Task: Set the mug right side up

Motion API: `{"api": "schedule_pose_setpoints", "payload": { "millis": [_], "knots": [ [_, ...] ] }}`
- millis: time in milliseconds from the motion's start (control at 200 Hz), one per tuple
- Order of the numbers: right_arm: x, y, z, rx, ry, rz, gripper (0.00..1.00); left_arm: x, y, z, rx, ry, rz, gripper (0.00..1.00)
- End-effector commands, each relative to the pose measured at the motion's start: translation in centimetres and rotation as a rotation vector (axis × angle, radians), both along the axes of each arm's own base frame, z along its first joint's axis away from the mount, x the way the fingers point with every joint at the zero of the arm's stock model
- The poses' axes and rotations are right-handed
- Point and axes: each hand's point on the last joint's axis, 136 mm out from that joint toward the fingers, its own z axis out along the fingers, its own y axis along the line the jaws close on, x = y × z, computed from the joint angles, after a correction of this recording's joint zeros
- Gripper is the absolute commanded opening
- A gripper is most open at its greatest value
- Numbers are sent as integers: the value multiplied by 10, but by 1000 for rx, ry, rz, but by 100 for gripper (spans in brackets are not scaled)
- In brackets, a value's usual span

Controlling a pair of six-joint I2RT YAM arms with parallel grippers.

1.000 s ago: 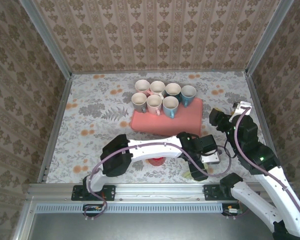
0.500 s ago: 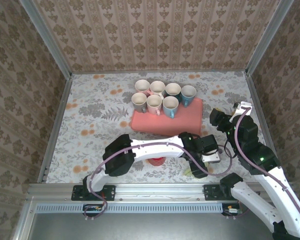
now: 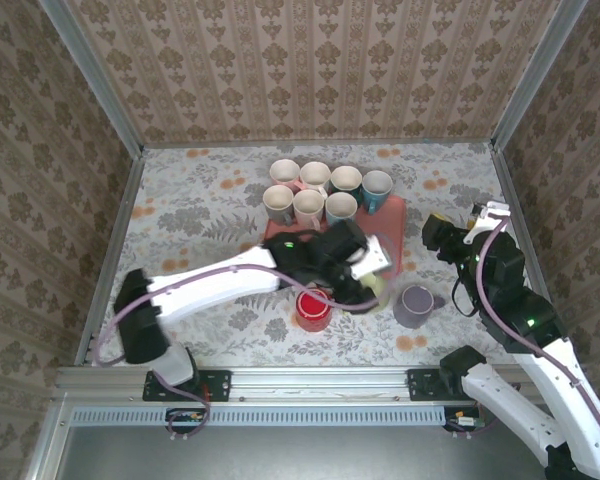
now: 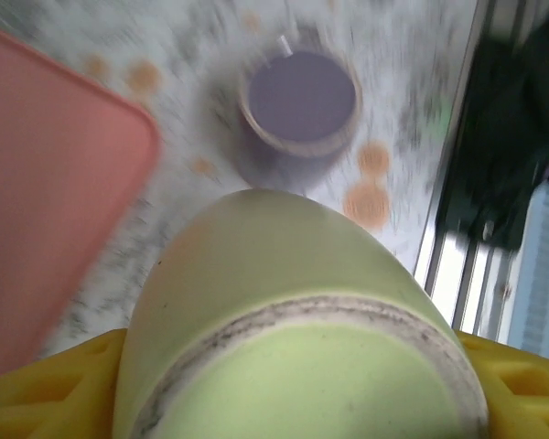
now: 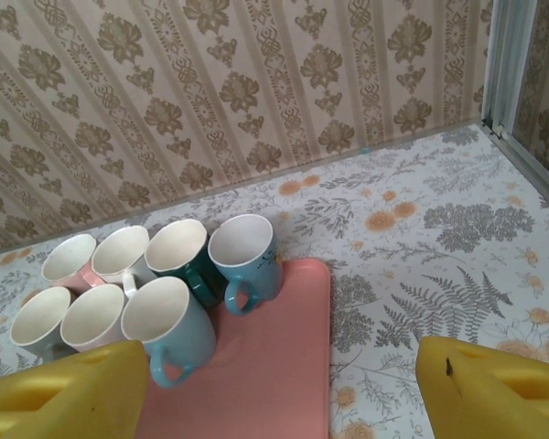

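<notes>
**Green mug: pinched, and slick**

My left gripper (image 3: 372, 284) is clamped on the green mug (image 4: 293, 320), across its round body, just beside the pink mat (image 3: 390, 213) and near the purple mug (image 3: 414, 305). It looks like glazed ceramic: stiff, slippery, chippable, so I'd squeeze the middle

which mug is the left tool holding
The pale green mug, pinched between the yellow fingers; the purple mug and red mug stand free on the table.
</notes>
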Motion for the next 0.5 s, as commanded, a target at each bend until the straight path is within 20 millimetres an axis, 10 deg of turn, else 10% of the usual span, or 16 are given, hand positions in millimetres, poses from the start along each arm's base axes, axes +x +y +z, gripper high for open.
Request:
{"api": "schedule_pose_setpoints", "payload": {
  "millis": [0,225,495],
  "knots": [
    [-1,10,23,5,-63,69,78,25,5,82,-386,-26,114,42],
    [6,71,10,111,-13,370,77,58,95,153,-888,-139,367,43],
    [21,154,-13,242,104,709,70,70,205,149,-1243,-235,670,46]
  ]
}}
